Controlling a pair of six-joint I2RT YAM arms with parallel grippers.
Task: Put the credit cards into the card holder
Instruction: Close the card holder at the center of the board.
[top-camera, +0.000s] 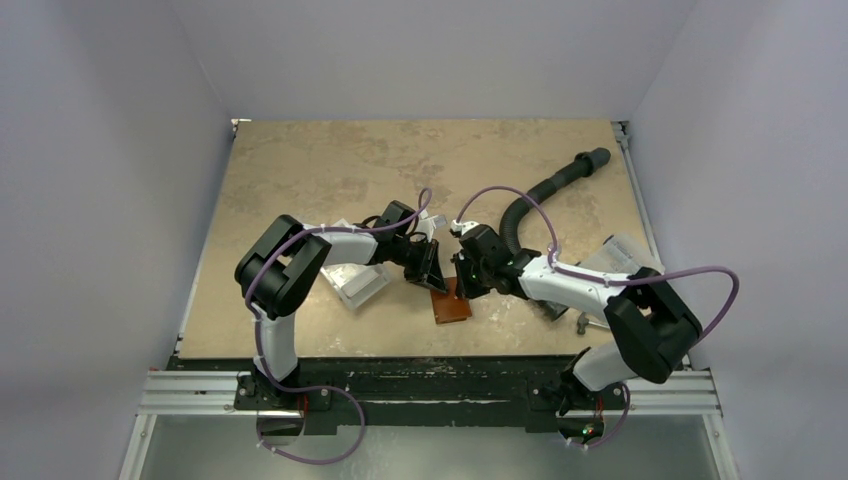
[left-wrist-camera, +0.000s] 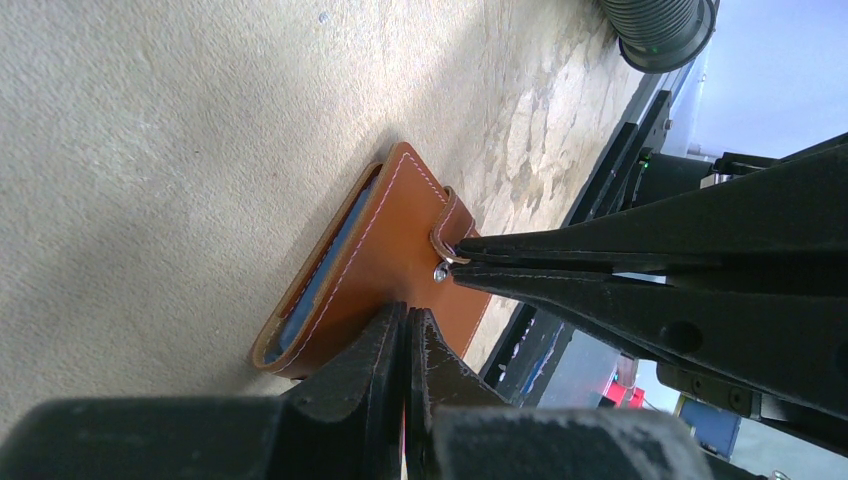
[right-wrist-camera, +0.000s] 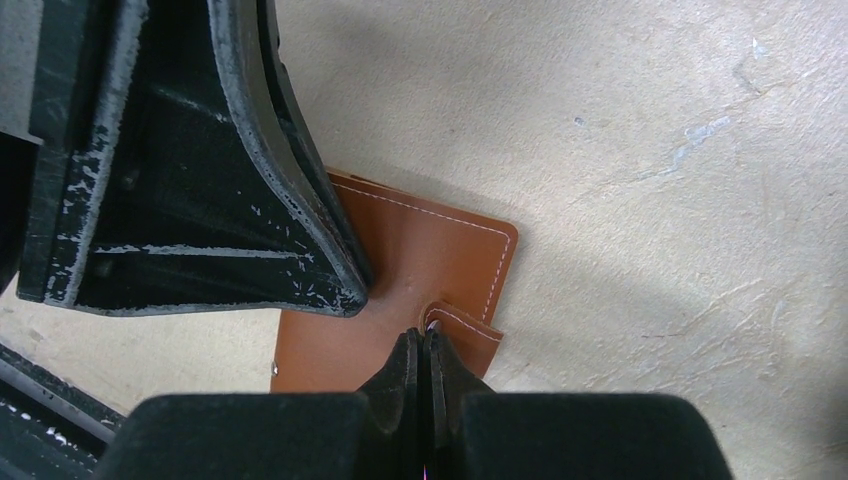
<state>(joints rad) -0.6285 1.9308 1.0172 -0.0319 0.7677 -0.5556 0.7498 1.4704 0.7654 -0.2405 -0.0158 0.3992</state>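
Note:
The card holder (top-camera: 452, 304), a brown leather wallet, lies folded on the table between both arms. It also shows in the left wrist view (left-wrist-camera: 385, 265) and in the right wrist view (right-wrist-camera: 440, 255). My left gripper (left-wrist-camera: 407, 318) is shut, its tips resting on the wallet's top cover (top-camera: 433, 274). My right gripper (right-wrist-camera: 425, 338) is shut too, its tips against the raised snap tab (right-wrist-camera: 465, 330) at the wallet's edge. A bluish layer (left-wrist-camera: 318, 292) shows between the covers; I cannot tell whether it is a card. No credit cards show clearly elsewhere.
A clear-and-white plastic box (top-camera: 355, 282) lies just left of the left gripper. A black ribbed hose (top-camera: 545, 190) curves across the back right. A clear packet (top-camera: 622, 256) sits under the right arm. The table's near edge is a black rail (top-camera: 440, 372).

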